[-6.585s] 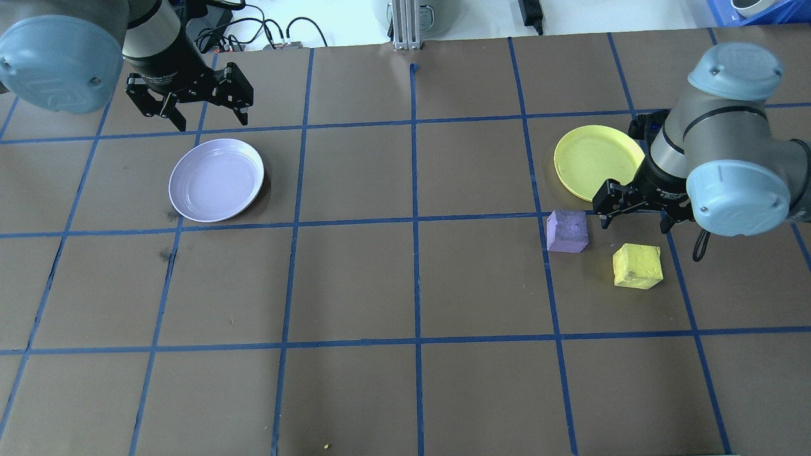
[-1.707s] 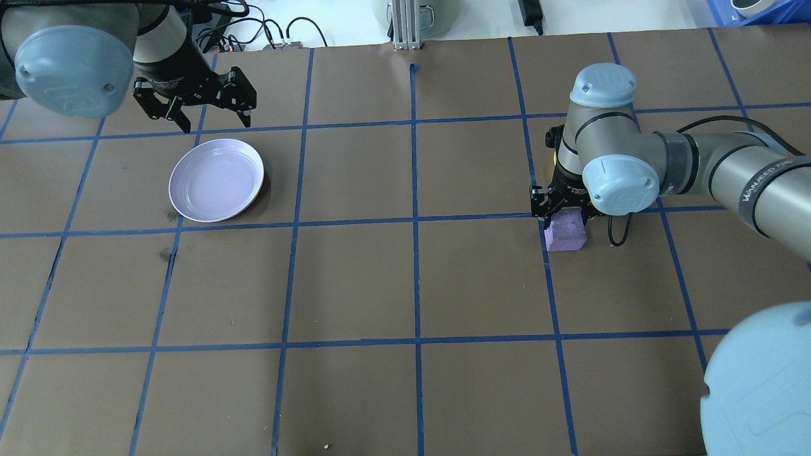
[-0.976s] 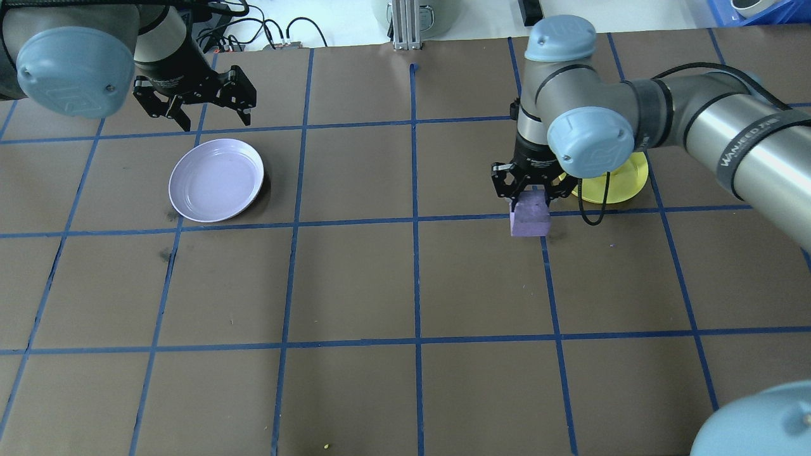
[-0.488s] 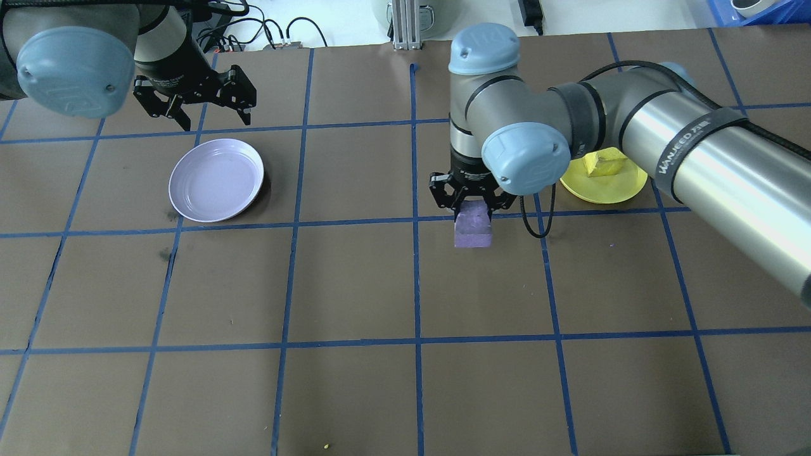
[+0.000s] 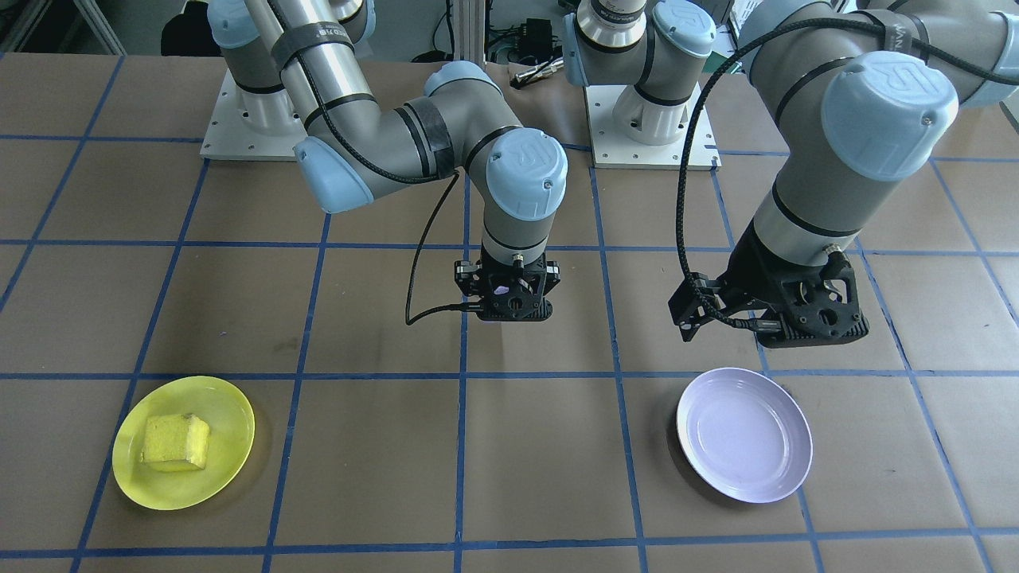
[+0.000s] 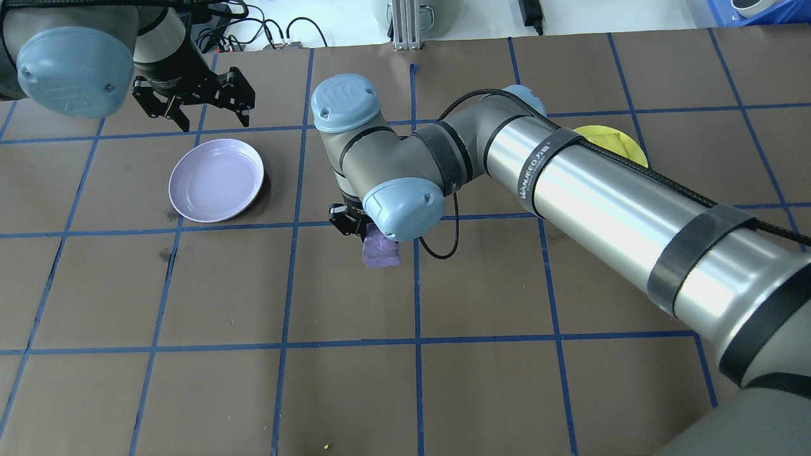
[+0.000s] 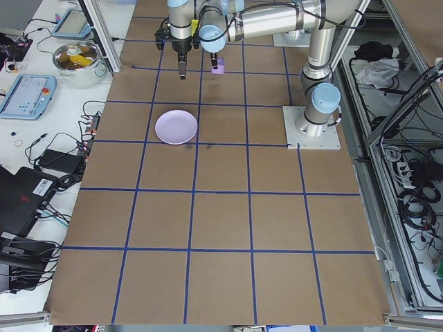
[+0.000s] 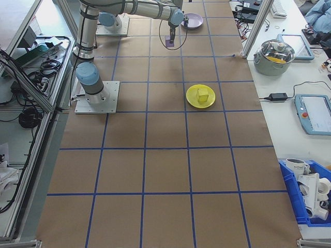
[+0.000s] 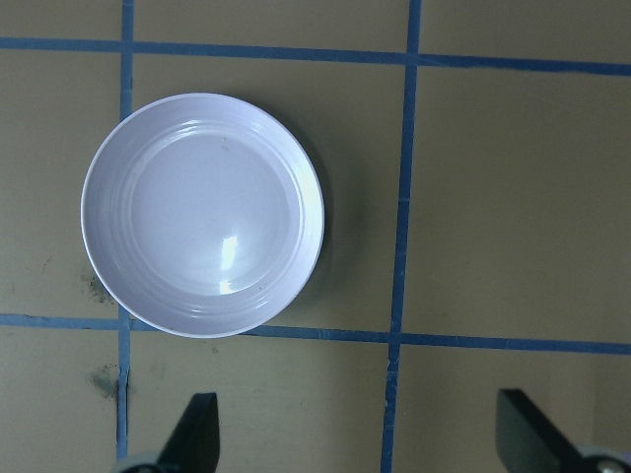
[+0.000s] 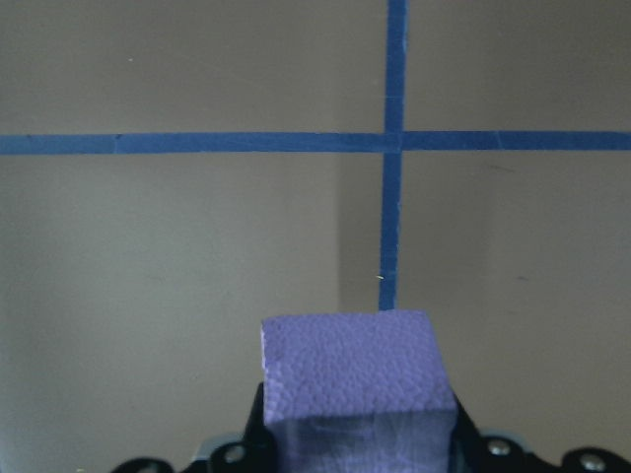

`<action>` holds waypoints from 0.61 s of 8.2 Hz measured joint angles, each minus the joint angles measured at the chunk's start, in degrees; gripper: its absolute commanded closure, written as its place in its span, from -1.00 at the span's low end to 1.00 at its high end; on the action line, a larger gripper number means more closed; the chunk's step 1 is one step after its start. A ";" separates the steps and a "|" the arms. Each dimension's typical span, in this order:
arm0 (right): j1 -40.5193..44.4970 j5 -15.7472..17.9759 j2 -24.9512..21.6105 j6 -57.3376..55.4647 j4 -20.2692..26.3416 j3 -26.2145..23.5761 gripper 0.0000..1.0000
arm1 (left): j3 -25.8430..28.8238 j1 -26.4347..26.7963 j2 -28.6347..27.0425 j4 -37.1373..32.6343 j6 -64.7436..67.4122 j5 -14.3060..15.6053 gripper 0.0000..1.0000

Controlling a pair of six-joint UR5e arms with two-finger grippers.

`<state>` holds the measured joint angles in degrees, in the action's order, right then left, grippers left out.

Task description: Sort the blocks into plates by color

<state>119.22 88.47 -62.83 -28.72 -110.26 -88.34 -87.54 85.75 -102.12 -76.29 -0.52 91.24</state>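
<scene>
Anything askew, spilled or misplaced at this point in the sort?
Nothing stands out. The small yellow foam cube sits inside the round yellow plastic plate, the pale lavender plate lies flat and empty, and the right tool holds the pale purple foam cube squarely above the table. The left tool hangs open.

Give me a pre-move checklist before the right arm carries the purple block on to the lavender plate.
1. Grip on the purple block: ok. The right gripper is shut on it, and the block hangs clear of the table.
2. Lavender plate empty: ok, nothing lies in it.
3. Path to the plate: not ok. The left gripper, open, hangs close beside the plate's far edge, next to the drop spot.
4. Yellow block already sorted: ok, it lies in the yellow plate.
5. Block square in the jaws: cannot tell; the wrist view shows only its top and front face.
</scene>
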 measured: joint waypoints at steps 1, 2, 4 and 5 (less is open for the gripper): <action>0.35 -1.07 1.37 -0.43 -1.40 0.21 0.13 | 0.00 -0.13 -0.01 -0.08 -0.26 0.10 -1.00; 0.56 -1.95 2.28 -0.77 -2.22 0.13 0.10 | 0.00 -0.18 -0.01 -0.14 -0.37 0.13 -1.00; 1.09 -3.01 3.15 -2.96 -2.81 -0.28 -0.71 | 0.00 -0.27 -0.02 -0.36 -0.43 0.03 -1.00; 1.34 -3.22 3.64 -3.76 -2.96 -0.49 -1.00 | 0.00 -0.29 -0.03 -0.45 -0.44 -0.13 -1.00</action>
<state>120.56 85.25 -59.20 -32.49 -113.21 -88.83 -87.54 85.46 -102.14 -76.74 -0.96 91.11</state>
